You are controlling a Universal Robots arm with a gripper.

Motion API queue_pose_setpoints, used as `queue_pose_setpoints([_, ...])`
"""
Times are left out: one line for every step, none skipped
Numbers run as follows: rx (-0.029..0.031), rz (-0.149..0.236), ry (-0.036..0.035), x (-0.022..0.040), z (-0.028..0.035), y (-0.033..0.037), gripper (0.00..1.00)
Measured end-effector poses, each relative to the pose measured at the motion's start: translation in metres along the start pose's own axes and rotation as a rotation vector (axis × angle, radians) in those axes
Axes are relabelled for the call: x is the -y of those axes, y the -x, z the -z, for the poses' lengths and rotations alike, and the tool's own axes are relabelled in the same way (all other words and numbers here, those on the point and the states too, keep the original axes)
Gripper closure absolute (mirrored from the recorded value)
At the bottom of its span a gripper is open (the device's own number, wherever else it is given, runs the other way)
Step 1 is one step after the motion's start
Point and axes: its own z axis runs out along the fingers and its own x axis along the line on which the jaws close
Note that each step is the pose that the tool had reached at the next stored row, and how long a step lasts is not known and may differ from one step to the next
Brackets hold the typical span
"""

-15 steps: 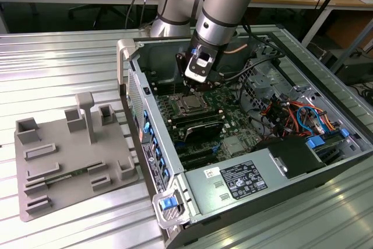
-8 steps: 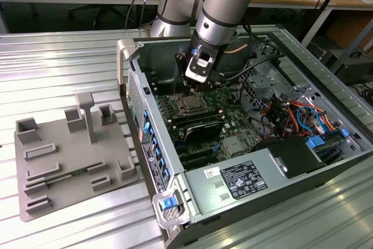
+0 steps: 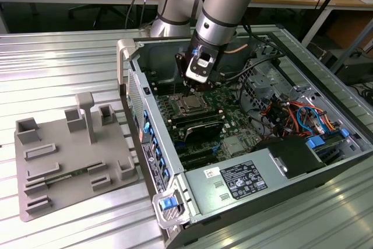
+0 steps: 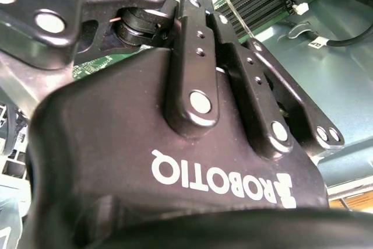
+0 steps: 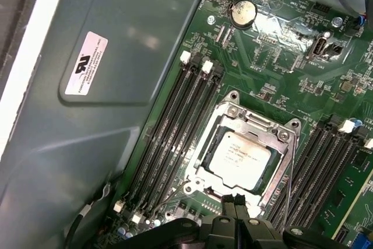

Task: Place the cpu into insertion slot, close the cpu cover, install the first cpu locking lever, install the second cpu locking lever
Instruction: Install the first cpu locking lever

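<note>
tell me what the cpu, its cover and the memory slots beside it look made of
cpu: a metal face, judging by its matte silver-grey sheen. cpu cover: likely stamped steel, as it is bright, reflective and thin-edged. memory slots: probably plastic, dull black with white end clips.

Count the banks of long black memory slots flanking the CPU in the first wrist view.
2. One bank lies between the cpu and the grey case wall; the other bank lies on the cpu's opposite side, running out of view, so more may be hidden.
</note>
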Motion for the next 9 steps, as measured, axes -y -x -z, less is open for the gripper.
queue_pose_setpoints([0.0001, 0.002, -0.0001, 0.0, 0.0, 0.0, 0.89])
queue_pose_setpoints([0.0002, 0.004, -0.0002, 0.0, 0.0, 0.0, 0.89])
queue_pose_setpoints([0.0002, 0.006, -0.0004, 0.0, 0.0, 0.0, 0.89])
queue_pose_setpoints([0.0003, 0.008, -0.0005, 0.0, 0.0, 0.0, 0.89])
queue_pose_setpoints([0.0004, 0.011, -0.0008, 0.0, 0.0, 0.0, 0.89])
queue_pose_setpoints([0.0006, 0.014, -0.0009, 0.0, 0.0, 0.0, 0.89])
queue_pose_setpoints([0.0007, 0.017, -0.0011, 0.0, 0.0, 0.0, 0.89])
queue_pose_setpoints([0.0008, 0.019, -0.0013, 0.0, 0.0, 0.0, 0.89])
queue_pose_setpoints([0.0008, 0.021, -0.0014, 0.0, 0.0, 0.0, 0.89])
